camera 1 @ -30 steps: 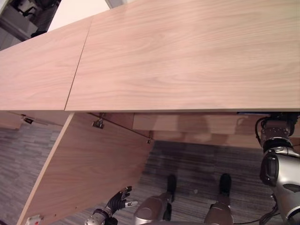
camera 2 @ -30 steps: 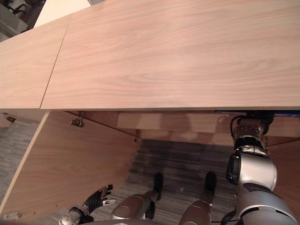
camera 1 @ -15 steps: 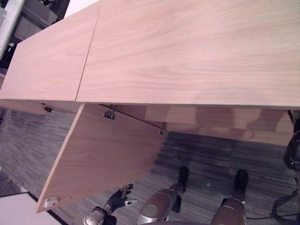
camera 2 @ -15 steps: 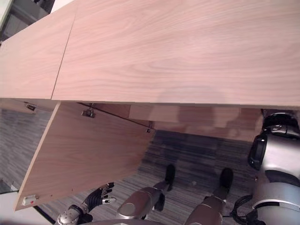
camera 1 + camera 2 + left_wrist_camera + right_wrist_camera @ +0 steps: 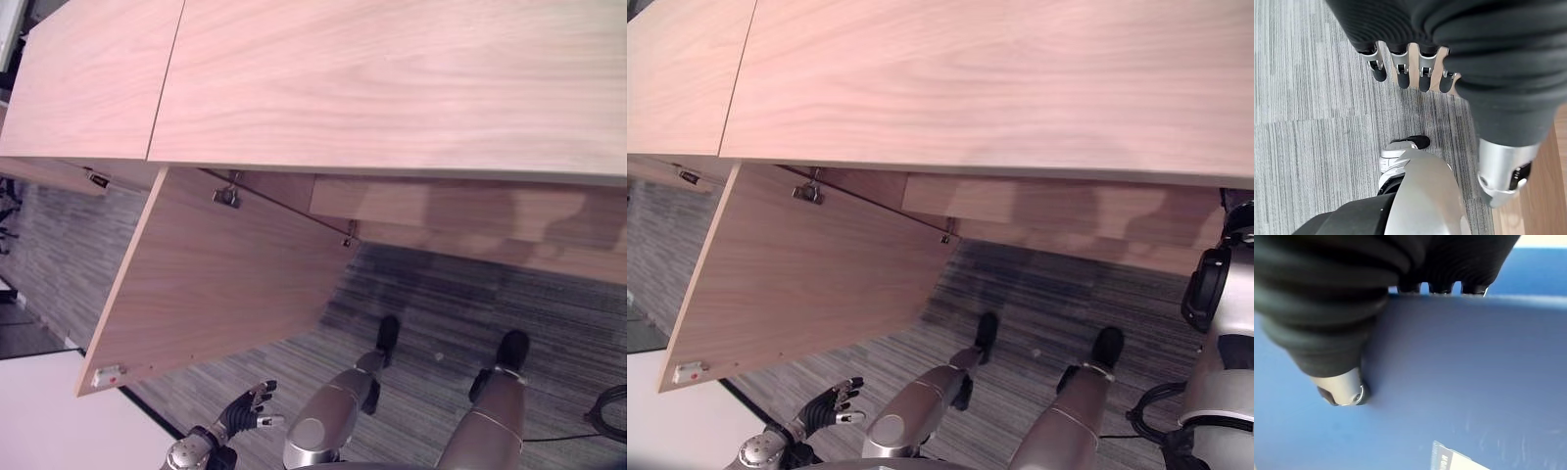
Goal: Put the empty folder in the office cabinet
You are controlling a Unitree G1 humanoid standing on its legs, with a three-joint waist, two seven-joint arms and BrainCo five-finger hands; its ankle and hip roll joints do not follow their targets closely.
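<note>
A blue folder (image 5: pixel 1464 382) lies against my right hand (image 5: pixel 1337 377) in the right wrist view. The thumb presses on its face and the fingers (image 5: pixel 1442 286) hook over its far edge. The office cabinet has a wide wooden top (image 5: pixel 392 78), and its door (image 5: pixel 225 284) hangs open on the left. In the right eye view my right arm (image 5: pixel 1225 323) reaches under the top at the far right, so the hand is hidden there. My left hand (image 5: pixel 245 413) hangs low beside the open door, fingers (image 5: pixel 1400 73) straight and holding nothing.
Metal hinges (image 5: pixel 226 196) sit at the door's inner edge. A wooden panel (image 5: pixel 441 206) shows inside the cabinet under the top. Grey striped carpet (image 5: pixel 441 313) lies in front. A white surface (image 5: pixel 49 411) stands at the lower left.
The whole picture has shifted as the camera moved, bringing more of the open door and floor into view. My right arm now sits at the right edge. The left hand looks unchanged.
</note>
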